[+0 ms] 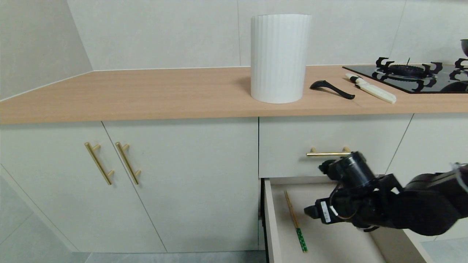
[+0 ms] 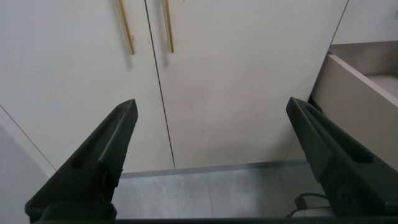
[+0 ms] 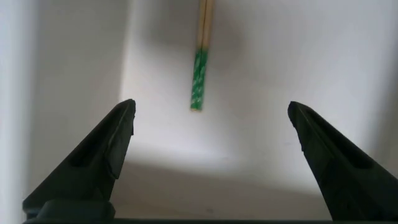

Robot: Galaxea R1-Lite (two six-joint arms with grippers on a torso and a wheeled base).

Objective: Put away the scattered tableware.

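A pair of wooden chopsticks [image 1: 295, 223] with green ends lies in the open drawer [image 1: 272, 226] at the lower right, near its left wall. My right gripper [image 1: 313, 212] hangs just above the drawer, to the right of the chopsticks. In the right wrist view it [image 3: 211, 155] is open and holds nothing, with the chopsticks [image 3: 200, 62] on the drawer floor beyond its fingertips. On the counter lie a black spoon [image 1: 331, 88] and a white knife [image 1: 371, 88]. My left gripper [image 2: 211, 155] is open and empty, low in front of the cabinet doors.
A tall white ribbed container [image 1: 278, 58] stands on the wooden counter [image 1: 146, 91]. A gas hob [image 1: 409, 75] is at the far right. A shut drawer with a brass handle [image 1: 328, 153] sits above the open one. The drawer's side [image 2: 367, 93] is near my left gripper.
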